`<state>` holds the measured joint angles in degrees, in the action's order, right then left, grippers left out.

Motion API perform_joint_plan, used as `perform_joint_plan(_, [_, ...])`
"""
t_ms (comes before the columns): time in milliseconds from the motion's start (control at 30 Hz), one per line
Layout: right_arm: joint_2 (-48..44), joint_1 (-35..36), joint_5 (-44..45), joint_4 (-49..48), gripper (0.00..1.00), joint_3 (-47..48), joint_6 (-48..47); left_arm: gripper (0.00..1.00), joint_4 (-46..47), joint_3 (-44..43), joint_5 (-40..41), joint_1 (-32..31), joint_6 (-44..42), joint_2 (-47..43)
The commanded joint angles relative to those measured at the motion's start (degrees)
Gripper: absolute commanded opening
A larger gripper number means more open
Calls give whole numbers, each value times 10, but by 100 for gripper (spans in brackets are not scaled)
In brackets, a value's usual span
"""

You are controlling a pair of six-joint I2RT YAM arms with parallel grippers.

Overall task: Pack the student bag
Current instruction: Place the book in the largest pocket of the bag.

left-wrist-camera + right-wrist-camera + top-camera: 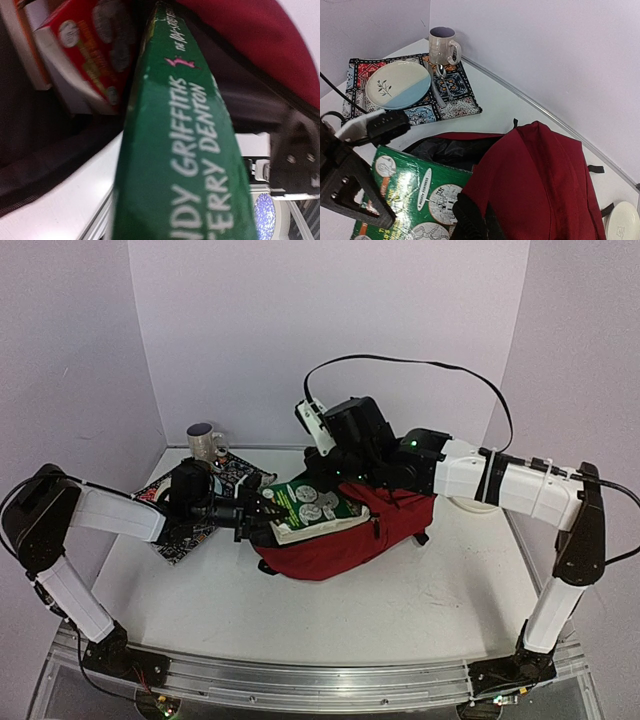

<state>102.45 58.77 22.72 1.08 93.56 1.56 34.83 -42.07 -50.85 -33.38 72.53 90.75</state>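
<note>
The dark red student bag [345, 540] lies on its side mid-table with its mouth open to the left. A green book [315, 508] sticks halfway into the mouth. My left gripper [262, 512] is shut on the book's left end. In the left wrist view the book's green spine [185, 150] fills the frame, and a red book [82, 55] lies inside the bag. My right gripper [479, 216] is shut on the edge of the bag's top flap [545, 180] and holds it raised over the green book [415, 195]. The grey-black lining [447, 150] shows.
A patterned placemat [455, 105] at the back left holds a plate [397, 85], a spoon [437, 90] and a mug [442, 46]. A small white round object [622, 220] lies right of the bag. Walls close the back and sides.
</note>
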Motion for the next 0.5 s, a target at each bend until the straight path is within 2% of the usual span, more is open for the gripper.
perform_joint_plan(0, [-60,9,-48,-90,0,-8,6,0,65,-36,-2,-16,-5,42])
perform_joint_plan(133, [-73,9,-62,-105,0,-21,7,0,68,-43,14,-18,-9,60])
perform_joint_plan(467, [-86,8,-94,-114,0,-50,22,0,75,-52,143,-17,-21,29])
